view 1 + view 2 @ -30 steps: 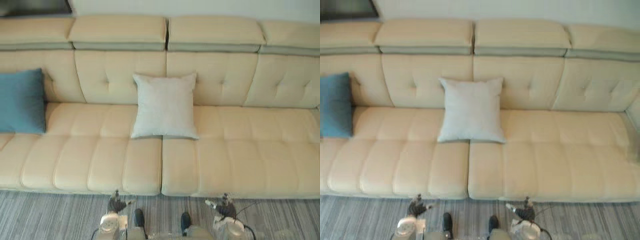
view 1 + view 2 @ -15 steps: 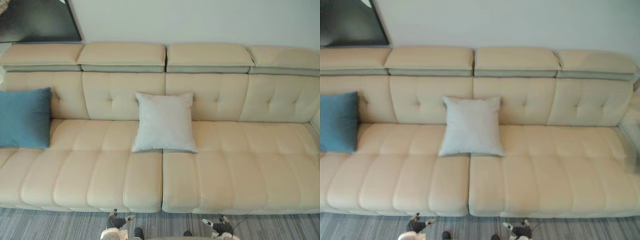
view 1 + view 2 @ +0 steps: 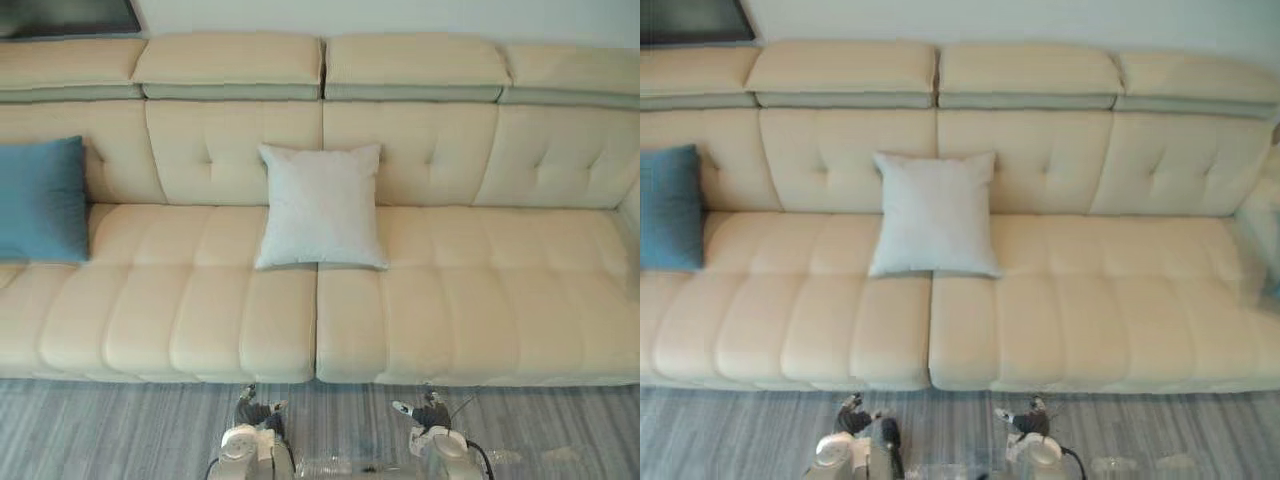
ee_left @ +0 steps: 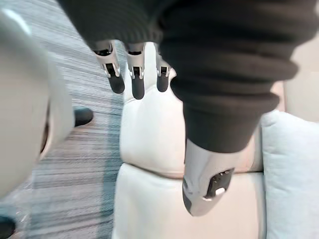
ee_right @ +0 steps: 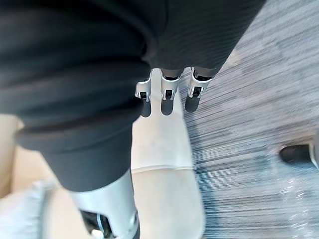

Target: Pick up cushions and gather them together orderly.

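A long cream sofa with tufted backrests and padded headrests spans the whole width before me. In front of it runs a grey striped carpet.

The blue cushion is at my far left. It leans upright against the backrest with its lower edge on the seat, and the edge of the view cuts off part of it. The pale grey cushion is near the middle of the sofa, also propped against the backrest. Its bottom edge sits on the seat, right across the seam between the two middle seat sections. The two cushions are well apart, with bare seat between them.

My left hand hangs low over the carpet, just in front of the sofa's front edge and a little left of the seam. Its fingers are straight and loose, the thumb is apart from them, and it holds nothing.

My right hand hangs at the same height to the right of the seam, also over the carpet. Its fingers are relaxed and spread, and it too is empty. Neither hand touches a cushion or the sofa.
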Controlling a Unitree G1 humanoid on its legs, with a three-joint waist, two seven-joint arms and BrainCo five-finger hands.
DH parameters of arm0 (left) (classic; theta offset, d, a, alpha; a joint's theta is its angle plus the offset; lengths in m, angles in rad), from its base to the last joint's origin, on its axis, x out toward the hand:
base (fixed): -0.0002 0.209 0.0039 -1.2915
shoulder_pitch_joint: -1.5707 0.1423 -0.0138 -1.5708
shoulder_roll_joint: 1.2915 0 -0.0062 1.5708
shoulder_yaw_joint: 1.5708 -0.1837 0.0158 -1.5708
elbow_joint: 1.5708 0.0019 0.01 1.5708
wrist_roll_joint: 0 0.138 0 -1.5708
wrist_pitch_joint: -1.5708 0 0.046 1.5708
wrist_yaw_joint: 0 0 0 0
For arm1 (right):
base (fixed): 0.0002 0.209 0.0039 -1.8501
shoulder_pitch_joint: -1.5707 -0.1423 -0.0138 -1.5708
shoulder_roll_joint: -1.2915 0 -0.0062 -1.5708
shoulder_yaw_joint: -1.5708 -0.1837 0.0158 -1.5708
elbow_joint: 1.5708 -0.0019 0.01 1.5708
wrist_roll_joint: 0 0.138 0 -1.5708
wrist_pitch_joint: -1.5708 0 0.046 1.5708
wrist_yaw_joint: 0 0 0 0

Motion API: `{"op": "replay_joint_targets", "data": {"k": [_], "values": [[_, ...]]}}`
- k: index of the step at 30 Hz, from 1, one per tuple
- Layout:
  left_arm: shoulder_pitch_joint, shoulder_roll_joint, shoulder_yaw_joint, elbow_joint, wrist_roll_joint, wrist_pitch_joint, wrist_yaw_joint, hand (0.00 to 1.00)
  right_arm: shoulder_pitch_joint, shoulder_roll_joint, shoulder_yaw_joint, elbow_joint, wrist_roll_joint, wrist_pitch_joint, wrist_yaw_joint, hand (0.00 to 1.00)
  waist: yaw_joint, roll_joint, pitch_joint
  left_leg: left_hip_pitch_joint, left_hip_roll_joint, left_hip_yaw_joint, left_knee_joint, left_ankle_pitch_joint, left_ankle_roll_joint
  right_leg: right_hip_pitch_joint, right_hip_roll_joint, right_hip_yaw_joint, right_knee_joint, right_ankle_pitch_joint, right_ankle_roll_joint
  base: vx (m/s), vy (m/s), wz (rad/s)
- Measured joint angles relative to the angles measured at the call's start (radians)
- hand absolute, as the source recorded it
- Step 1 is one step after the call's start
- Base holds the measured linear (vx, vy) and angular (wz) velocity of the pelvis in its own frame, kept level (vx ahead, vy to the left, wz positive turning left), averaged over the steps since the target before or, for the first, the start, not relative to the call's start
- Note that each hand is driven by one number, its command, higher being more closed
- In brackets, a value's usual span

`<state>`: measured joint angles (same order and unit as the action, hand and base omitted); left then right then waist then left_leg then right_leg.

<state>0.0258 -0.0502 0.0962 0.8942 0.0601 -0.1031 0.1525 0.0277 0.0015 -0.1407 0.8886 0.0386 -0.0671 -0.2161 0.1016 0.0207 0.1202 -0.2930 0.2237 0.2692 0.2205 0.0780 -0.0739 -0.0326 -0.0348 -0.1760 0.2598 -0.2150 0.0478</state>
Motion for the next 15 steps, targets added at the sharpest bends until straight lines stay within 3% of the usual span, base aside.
{"op": "replay_joint_targets", "data": {"k": [3, 6, 8, 10, 12, 15], "values": [[0.005, 0.002, -0.007, -0.016, -0.003, 0.0, 0.0, 0.0, 0.011, 0.004, 0.007, -0.001, 0.0, 0.002, -0.001, 0.0, -0.003, -0.009, 0.005, -0.002, -0.013, -0.055, -0.017, 0.046, -0.018, -0.011, -0.014, -0.045, 0.034, -0.024, -0.047, -0.3, -0.051, 0.39], [-0.003, 0.001, -0.005, -0.025, -0.003, 0.001, 0.0, 0.0, -0.001, -0.001, -0.005, -0.005, 0.0, 0.006, -0.001, 0.0, -0.014, -0.028, 0.021, -0.025, -0.031, -0.125, 0.23, -0.144, 0.019, -0.046, -0.06, -0.057, 0.07, -0.028, -0.044, -0.22, 0.082, 0.01], [0.001, 0.0, -0.004, -0.023, -0.003, 0.001, 0.0, 0.0, 0.009, -0.001, -0.005, -0.005, 0.0, 0.006, -0.001, 0.0, -0.017, -0.028, 0.02, -0.006, -0.045, -0.192, 0.346, -0.249, -0.005, -0.068, -0.069, -0.029, 0.072, -0.021, -0.033, -0.21, 0.222, -0.19], [0.006, -0.003, 0.001, -0.015, -0.003, 0.002, 0.0, 0.0, 0.017, 0.003, -0.005, -0.003, 0.0, 0.007, -0.001, 0.0, -0.02, -0.008, 0.01, 0.044, -0.059, -0.257, 0.303, -0.363, -0.031, -0.104, -0.065, 0.004, 0.093, -0.012, -0.009, -0.11, 0.273, -0.42], [0.013, 0.025, 0.005, -0.013, -0.004, 0.003, 0.003, 0.0, 0.041, 0.052, -0.013, 0.003, 0.001, 0.011, 0.001, 0.0, -0.025, -0.053, -0.003, 0.061, -0.098, -0.215, 0.252, -0.367, -0.011, -0.108, -0.085, 0.057, 0.052, 0.024, 0.021, -0.04, 0.198, -0.41], [0.019, 0.03, 0.005, -0.003, -0.004, 0.003, 0.002, 0.0, 0.051, 0.057, -0.02, 0.004, 0.003, 0.011, 0.001, 0.0, -0.039, -0.065, -0.015, 0.077, -0.114, -0.188, 0.244, -0.374, 0.004, -0.081, -0.094, 0.09, -0.029, 0.081, 0.03, -0.03, 0.18, -0.25]]}}
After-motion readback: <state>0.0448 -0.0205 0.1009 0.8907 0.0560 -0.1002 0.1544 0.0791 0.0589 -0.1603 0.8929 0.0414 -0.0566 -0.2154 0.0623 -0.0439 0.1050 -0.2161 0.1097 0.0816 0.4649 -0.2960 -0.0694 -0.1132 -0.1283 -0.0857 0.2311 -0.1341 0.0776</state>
